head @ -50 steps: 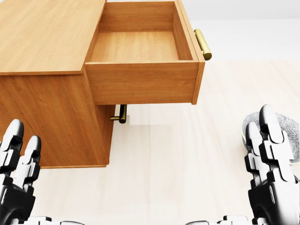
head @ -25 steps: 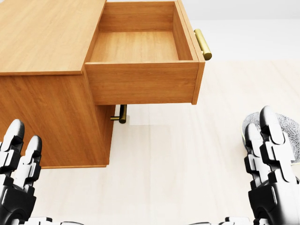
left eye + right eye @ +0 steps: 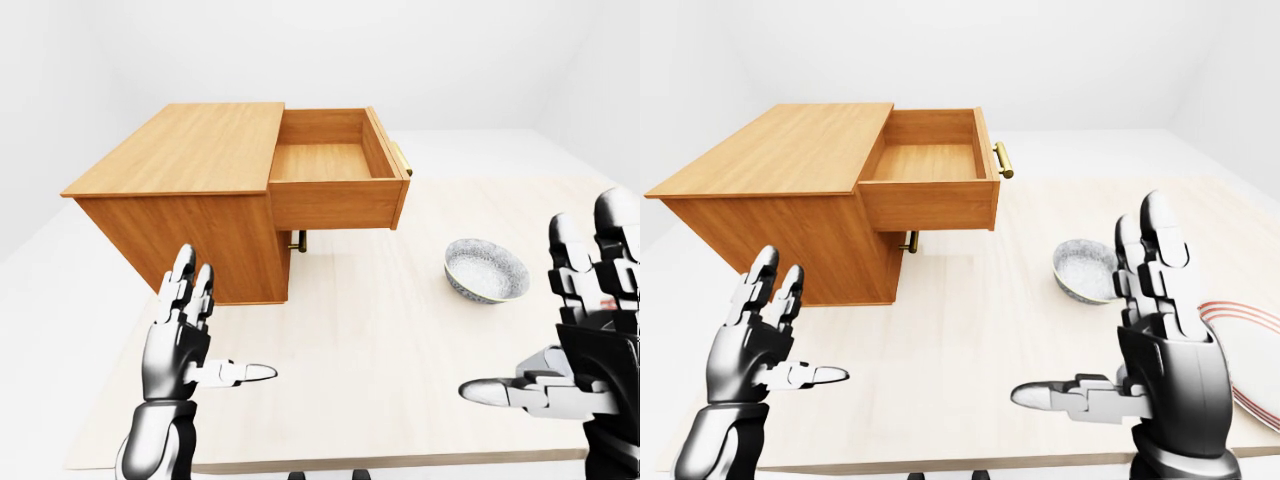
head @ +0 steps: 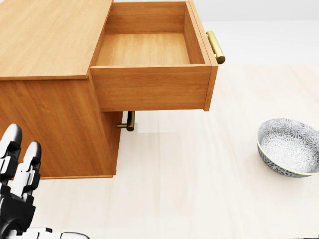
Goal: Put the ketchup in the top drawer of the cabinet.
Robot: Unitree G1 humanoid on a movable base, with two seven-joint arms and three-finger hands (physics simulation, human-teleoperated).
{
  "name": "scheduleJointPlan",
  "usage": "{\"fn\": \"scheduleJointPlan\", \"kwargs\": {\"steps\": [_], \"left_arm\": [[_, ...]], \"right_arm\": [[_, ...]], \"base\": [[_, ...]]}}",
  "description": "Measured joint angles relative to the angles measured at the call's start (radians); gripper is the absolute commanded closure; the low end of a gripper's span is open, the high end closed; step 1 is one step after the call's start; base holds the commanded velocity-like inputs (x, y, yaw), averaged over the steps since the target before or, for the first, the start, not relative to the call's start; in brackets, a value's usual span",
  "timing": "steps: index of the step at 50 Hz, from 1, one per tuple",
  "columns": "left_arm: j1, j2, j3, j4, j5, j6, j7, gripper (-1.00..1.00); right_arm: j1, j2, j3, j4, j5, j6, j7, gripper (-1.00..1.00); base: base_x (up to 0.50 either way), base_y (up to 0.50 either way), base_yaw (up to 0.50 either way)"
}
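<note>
My left hand [image 3: 185, 340] and my right hand [image 3: 1160, 345] both hang above the table [image 4: 199, 199] with the fingers held open and nothing in either grip. The top drawer [image 4: 149, 50] of the cabinet [image 3: 180, 190] already stands pulled out and bare inside, its brass handle [image 4: 216, 47] pointing to the right of the head view. I see no ketchup in any of the 3 views, so I cannot say where it sits; only a patterned bowl [image 4: 289, 147], the edge of a striped plate [image 3: 1250, 340] and a partly hidden grey object lie on my right side. To do this step well, I judge I should find the bottle first, then close round its body upright before lifting over the drawer's wall. Compared with 0.5 s ago, my right hand has left the head view, uncovering the whole bowl, and my left hand sits slightly higher.
</note>
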Motion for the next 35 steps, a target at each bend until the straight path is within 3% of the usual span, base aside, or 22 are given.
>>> {"fn": "scheduleJointPlan", "kwargs": {"steps": [8,13,19,26,35], "left_arm": [[-0.002,-0.001,-0.002,0.01,0.003,-0.002,0.001,-1.0],[-0.004,0.0,-0.003,0.006,0.005,0.0,0.004,-1.0],[-0.005,0.001,-0.004,0.003,0.006,0.0,0.006,-1.0],[-0.01,0.002,-0.002,0.013,0.005,0.0,0.007,-1.0],[-0.008,0.002,-0.001,0.012,0.003,0.0,0.006,-1.0]], "right_arm": [[0.081,-0.216,-0.233,0.0,0.275,0.0,-0.079,-1.0],[0.151,-0.294,-0.41,0.0,0.417,0.0,-0.066,-1.0],[0.199,-0.297,-0.607,0.0,0.496,0.0,0.033,-1.0],[0.163,-0.278,-0.813,0.0,0.492,0.0,0.201,-1.0],[0.051,-0.233,-0.985,0.0,0.263,0.0,0.526,-1.0]], "base": [[0.0,0.0,0.0],[0.0,0.0,0.0],[0.0,0.0,0.0],[0.0,0.0,0.0],[0.0,0.0,0.0]]}}
